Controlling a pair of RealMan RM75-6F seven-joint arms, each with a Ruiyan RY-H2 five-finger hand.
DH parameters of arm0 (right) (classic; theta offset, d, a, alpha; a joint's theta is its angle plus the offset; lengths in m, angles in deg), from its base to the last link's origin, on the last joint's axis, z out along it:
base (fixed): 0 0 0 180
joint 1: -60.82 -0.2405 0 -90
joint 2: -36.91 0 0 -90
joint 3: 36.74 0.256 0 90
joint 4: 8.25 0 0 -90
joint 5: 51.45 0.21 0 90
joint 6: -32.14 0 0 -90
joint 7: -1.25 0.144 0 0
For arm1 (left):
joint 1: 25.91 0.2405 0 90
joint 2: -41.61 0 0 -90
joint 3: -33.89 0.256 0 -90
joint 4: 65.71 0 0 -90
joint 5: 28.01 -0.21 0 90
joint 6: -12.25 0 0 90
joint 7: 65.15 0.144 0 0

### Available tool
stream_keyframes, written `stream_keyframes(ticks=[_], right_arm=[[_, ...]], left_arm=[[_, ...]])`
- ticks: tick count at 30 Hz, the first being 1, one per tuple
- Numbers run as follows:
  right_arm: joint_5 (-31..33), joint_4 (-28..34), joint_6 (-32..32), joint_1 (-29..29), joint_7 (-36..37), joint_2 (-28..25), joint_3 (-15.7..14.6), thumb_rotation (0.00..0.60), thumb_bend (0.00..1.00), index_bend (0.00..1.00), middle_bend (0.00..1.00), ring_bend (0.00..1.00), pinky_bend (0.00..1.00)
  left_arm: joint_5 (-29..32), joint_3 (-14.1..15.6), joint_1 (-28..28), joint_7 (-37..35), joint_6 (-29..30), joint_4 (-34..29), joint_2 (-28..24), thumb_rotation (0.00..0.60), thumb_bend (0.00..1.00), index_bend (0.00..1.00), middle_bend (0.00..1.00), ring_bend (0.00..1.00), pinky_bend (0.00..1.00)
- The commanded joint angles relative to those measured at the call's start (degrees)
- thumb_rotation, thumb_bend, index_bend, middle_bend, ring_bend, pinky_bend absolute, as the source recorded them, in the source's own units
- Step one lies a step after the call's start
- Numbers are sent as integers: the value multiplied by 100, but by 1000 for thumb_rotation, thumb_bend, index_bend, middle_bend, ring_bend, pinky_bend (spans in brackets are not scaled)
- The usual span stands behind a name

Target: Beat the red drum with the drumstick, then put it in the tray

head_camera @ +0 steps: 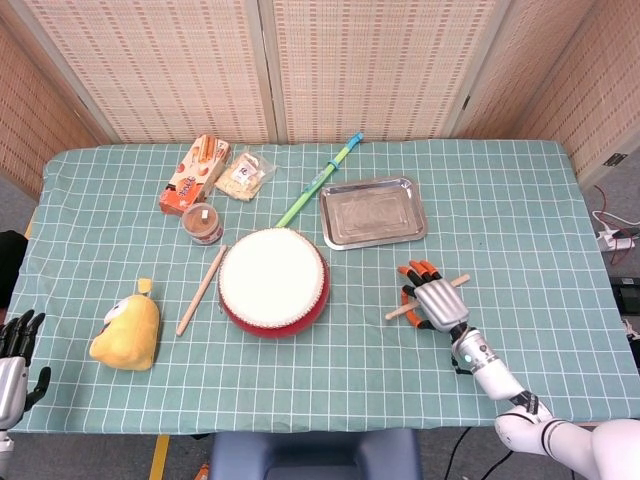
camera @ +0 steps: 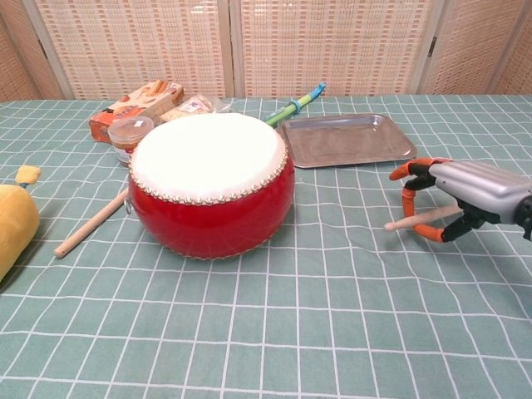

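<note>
The red drum (head_camera: 272, 280) (camera: 212, 187) with its white skin stands in the middle of the table. To its right my right hand (head_camera: 433, 300) (camera: 465, 195) lies over a wooden drumstick (head_camera: 396, 314) (camera: 407, 222), fingers curled around it; the stick's tip juts out toward the drum, just above the cloth. A second drumstick (head_camera: 200, 290) (camera: 91, 223) lies on the cloth left of the drum. The empty metal tray (head_camera: 372, 212) (camera: 345, 139) sits behind the right hand, right of the drum's far side. At the table's near left edge my left hand (head_camera: 15, 350) hovers with fingers apart, holding nothing.
A yellow plush toy (head_camera: 128, 333) (camera: 12, 224) lies at the front left. Behind the drum are a small jar (head_camera: 203, 223), an orange snack box (head_camera: 190, 175), a clear snack bag (head_camera: 245, 173) and a long green stick (head_camera: 320, 180). Folding screens stand behind the table.
</note>
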Motion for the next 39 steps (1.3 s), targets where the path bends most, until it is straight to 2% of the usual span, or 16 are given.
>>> stream_keyframes(ticks=[1,6,10,11,14,23,25,31,39], right_arm=[[-74,607,-490,42,853,-323,161,600,463,657,141,62,97],[8,1328,-882,77,2166,-652,430,600,485,721,184,91,115],[247,1695,-879,108,3676,-790,622,600,490,736,200,105,123],[300,1765,-778,104,4277,-841,631,600,490,736,202,105,123],[343,1737,-536,59,5763,-947,635,600,490,737,209,107,123],[373,911,-147,-91,8730,-612,629,600,494,726,209,108,123],[325,676,-38,-153,9152,-524,582,600,495,716,209,107,123],[246,217,282,-309,9721,-316,421,600,496,689,209,108,123],[30,-287,62,-350,10275,-53,263,600,503,589,209,114,123]], left_arm=[[-7,2,9,6,14,-12,-11,600,396,34,0,0,0],[-43,7,8,46,29,-71,-38,600,396,34,0,0,0],[-70,10,14,67,54,-111,-64,600,396,34,0,0,0],[-72,11,17,76,56,-119,-73,600,396,34,0,0,0],[-79,8,26,89,78,-136,-99,600,397,34,0,0,0],[-94,19,55,130,114,-181,-138,600,396,34,0,0,0],[-98,19,59,138,120,-187,-146,600,395,34,0,0,0],[-115,27,69,133,129,-190,-150,600,396,34,0,0,0],[-104,36,78,95,108,-135,-131,600,396,34,0,0,0]])
